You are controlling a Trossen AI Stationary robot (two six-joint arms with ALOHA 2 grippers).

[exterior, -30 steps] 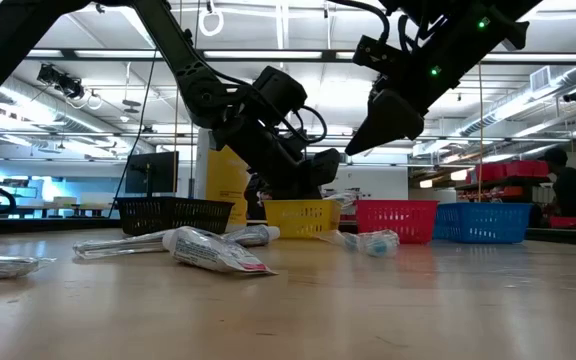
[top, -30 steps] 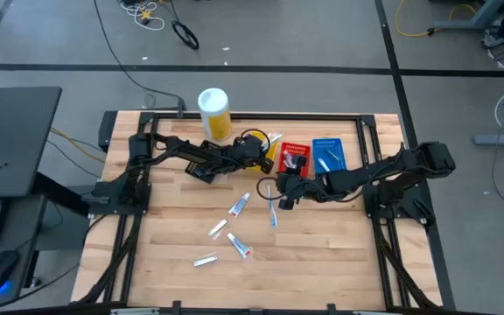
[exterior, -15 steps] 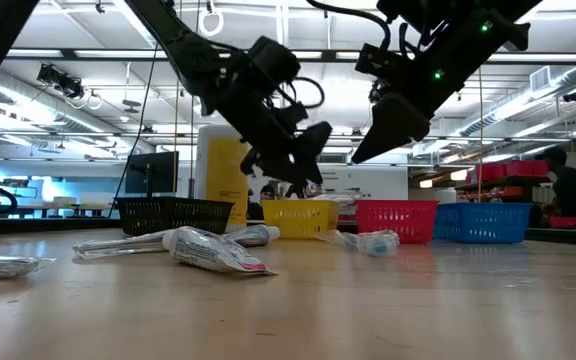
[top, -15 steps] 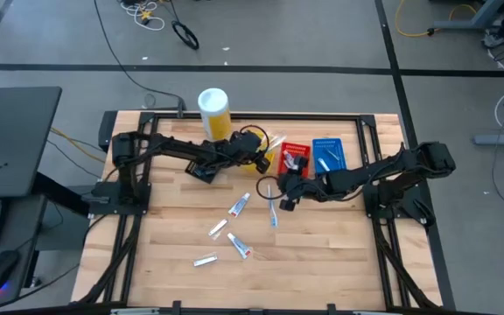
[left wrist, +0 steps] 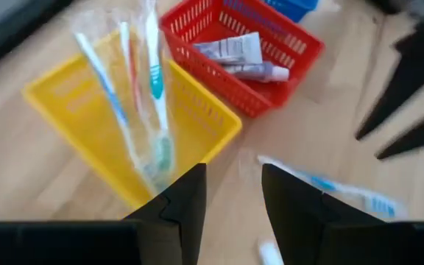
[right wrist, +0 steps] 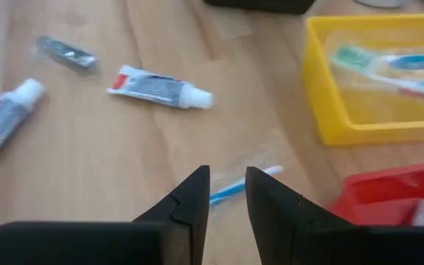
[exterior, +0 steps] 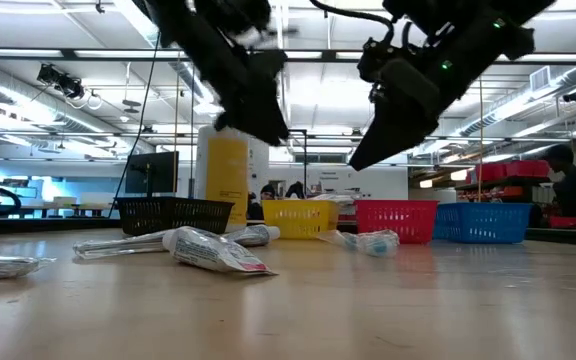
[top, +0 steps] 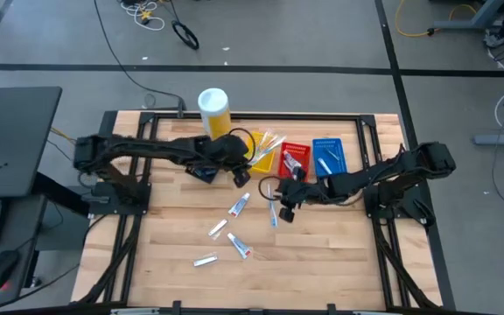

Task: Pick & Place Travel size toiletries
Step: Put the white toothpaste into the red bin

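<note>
My left gripper (left wrist: 230, 195) has pulled back from the yellow tray (top: 265, 150), slightly open and empty. Right gripper (right wrist: 225, 193) hovers over a toothbrush (right wrist: 234, 187), narrowly open, empty; I judge it picks next.

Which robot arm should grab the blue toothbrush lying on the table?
Probably the right. The right gripper hangs open close above the blue toothbrush, which shows just past its fingers. The left gripper, empty and open, sits farther off beside the yellow basket.

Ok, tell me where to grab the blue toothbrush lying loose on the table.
Grip the blue toothbrush mid-handle, coming straight down from above with fingers across its width. It lies flat on the table, slim and long, just below the right gripper.
</note>
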